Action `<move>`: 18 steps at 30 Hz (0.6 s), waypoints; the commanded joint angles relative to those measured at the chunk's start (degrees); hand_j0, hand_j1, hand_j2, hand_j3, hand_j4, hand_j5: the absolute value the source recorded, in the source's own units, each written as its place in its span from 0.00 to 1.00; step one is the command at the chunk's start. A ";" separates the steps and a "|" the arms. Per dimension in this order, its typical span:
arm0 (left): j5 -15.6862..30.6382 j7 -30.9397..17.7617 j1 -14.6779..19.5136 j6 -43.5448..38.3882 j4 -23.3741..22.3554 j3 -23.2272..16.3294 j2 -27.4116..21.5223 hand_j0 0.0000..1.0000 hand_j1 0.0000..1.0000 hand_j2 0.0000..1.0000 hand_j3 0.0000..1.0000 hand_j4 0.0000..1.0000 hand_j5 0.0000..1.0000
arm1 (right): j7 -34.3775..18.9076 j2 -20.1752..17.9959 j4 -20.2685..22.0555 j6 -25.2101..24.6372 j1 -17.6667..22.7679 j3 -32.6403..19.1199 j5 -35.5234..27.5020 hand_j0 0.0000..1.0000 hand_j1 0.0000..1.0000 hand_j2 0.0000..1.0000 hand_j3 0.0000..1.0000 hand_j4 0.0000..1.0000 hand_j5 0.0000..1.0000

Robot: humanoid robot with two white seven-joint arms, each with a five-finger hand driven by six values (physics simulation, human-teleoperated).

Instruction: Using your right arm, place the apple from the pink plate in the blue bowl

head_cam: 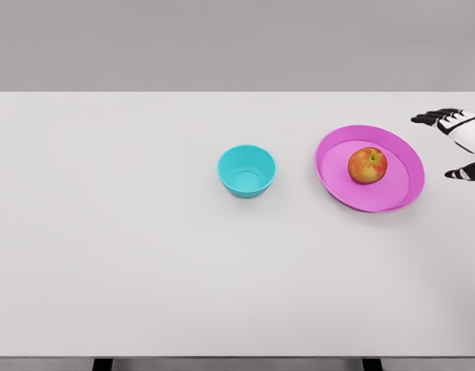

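- Head view shows the apple (367, 165) sitting on the pink plate (401, 188).
- Right hand (456, 144) waits beside the plate, fingers spread, holding nothing.
- Blue bowl (247, 171) on the table (145, 255) is empty, so everything is left.

A bare simulated test bench: a plain white table (145, 255) before a featureless grey wall (222, 42), without furnishings.

Right hand (460, 144) at right edge, fingers spread.
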State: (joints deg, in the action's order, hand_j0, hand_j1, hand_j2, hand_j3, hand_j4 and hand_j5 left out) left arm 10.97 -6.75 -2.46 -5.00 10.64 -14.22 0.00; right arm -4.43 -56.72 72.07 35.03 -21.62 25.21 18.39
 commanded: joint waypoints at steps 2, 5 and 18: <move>0.02 -0.01 0.00 -0.01 0.00 0.07 0.00 1.00 1.00 1.00 1.00 1.00 1.00 | 0.12 0.03 -0.08 -0.03 -0.70 0.10 -0.46 1.00 1.00 1.00 1.00 1.00 1.00; 0.02 -0.01 0.00 -0.01 0.00 -0.01 0.00 1.00 1.00 1.00 1.00 1.00 1.00 | 0.12 0.03 -0.52 -0.03 -1.32 0.10 -0.46 1.00 1.00 1.00 1.00 1.00 1.00; 0.02 -0.01 0.00 -0.01 0.00 -0.01 0.00 1.00 1.00 1.00 1.00 1.00 1.00 | -24.40 7.59 -11.24 -0.03 -17.84 12.05 -0.46 1.00 1.00 1.00 1.00 1.00 1.00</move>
State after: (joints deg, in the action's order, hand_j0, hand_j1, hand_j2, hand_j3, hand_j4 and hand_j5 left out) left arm 10.97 -6.75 -2.46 -5.01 10.63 -14.22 0.00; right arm -27.93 -50.13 64.34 35.10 -39.73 35.41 18.12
